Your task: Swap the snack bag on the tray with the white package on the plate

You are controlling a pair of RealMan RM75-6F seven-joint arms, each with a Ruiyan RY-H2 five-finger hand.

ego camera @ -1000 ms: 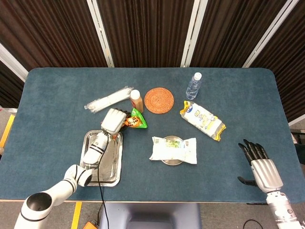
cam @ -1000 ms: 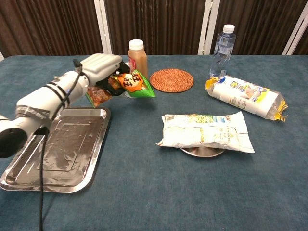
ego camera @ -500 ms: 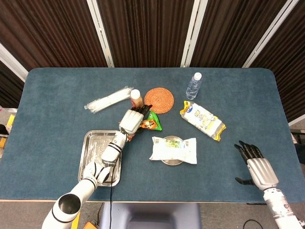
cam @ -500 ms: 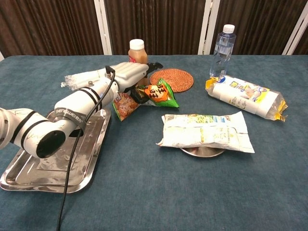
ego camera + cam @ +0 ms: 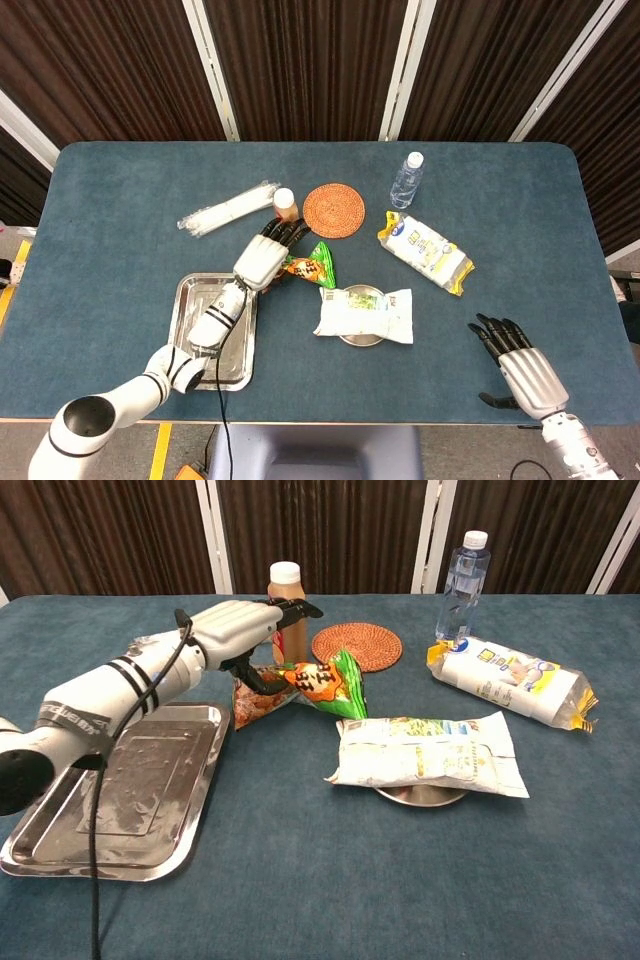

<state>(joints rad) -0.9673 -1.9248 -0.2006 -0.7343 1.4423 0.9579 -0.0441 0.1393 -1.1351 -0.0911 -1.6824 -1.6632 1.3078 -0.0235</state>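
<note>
The green and orange snack bag (image 5: 310, 267) (image 5: 312, 684) lies on the table between the steel tray (image 5: 240, 352) (image 5: 130, 790) and the plate (image 5: 361, 341) (image 5: 420, 797). My left hand (image 5: 262, 258) (image 5: 240, 630) hovers over the bag's left end with its fingers stretched out toward the brown bottle; the thumb curls down close to the bag. The white package (image 5: 365, 313) (image 5: 425, 752) lies across the small plate and hides most of it. The tray is empty. My right hand (image 5: 520, 370) hangs open at the table's front right edge, outside the chest view.
A brown bottle (image 5: 286, 205) (image 5: 285, 595) stands just behind my left hand's fingertips. A woven coaster (image 5: 334, 210) (image 5: 357, 646), a water bottle (image 5: 406, 180) (image 5: 462, 575), a yellow and white package (image 5: 425, 252) (image 5: 515, 685) and a clear plastic pack (image 5: 228, 208) lie further back.
The left hand carried the snack bag rightward off the tray, set it on the table and spread its fingers. The right hand drifted left and nearer.
</note>
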